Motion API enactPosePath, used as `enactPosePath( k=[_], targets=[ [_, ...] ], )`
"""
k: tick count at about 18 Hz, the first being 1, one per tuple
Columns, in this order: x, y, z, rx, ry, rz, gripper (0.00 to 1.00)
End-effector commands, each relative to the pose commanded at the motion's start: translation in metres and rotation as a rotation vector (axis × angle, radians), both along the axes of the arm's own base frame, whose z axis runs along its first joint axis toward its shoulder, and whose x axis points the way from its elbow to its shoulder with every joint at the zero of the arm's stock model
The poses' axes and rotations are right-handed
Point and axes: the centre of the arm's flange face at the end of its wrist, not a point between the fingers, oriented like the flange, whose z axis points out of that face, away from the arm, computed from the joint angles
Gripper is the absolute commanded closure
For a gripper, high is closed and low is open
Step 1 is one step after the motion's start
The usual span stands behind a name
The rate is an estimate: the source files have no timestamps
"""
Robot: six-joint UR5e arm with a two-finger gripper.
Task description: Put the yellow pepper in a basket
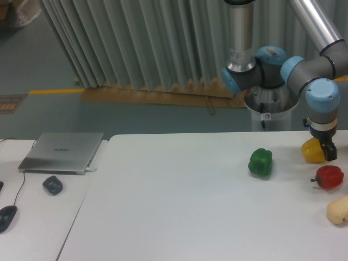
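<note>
Pepper (pixel 314 151) sits at the tabletop's (pixel 179 201) far right edge, end effector (pixel 328 152) beside it, grip unclear. A good lift rises straight, clearing the red pepper (pixel 329 176); no basket shows.

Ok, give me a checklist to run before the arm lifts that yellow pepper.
1. Hand at the yellow pepper: ok, it sits against the pepper's right side.
2. Grip closed on the pepper: cannot tell, the fingers are too small to read.
3. Red pepper apart from the hand: ok, it lies just below.
4. Green pepper out of the way: ok, off to the left.
5. Basket located: not ok, none in view.
</note>
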Motion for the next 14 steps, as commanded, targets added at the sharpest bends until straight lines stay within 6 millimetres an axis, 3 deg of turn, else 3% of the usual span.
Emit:
enactPosePath(
  k=[4, 5, 8, 14],
  targets=[
    [-0.006, 0.004, 0.008, 0.005, 0.017, 0.007, 0.37],
    [-0.006, 0.005, 0.01, 0.005, 0.02, 0.006, 0.5],
    [-0.005, 0.005, 0.009, 0.004, 0.021, 0.012, 0.73],
    [0.0, 0.003, 0.005, -0.02, 0.021, -0.001, 0.75]
  ],
)
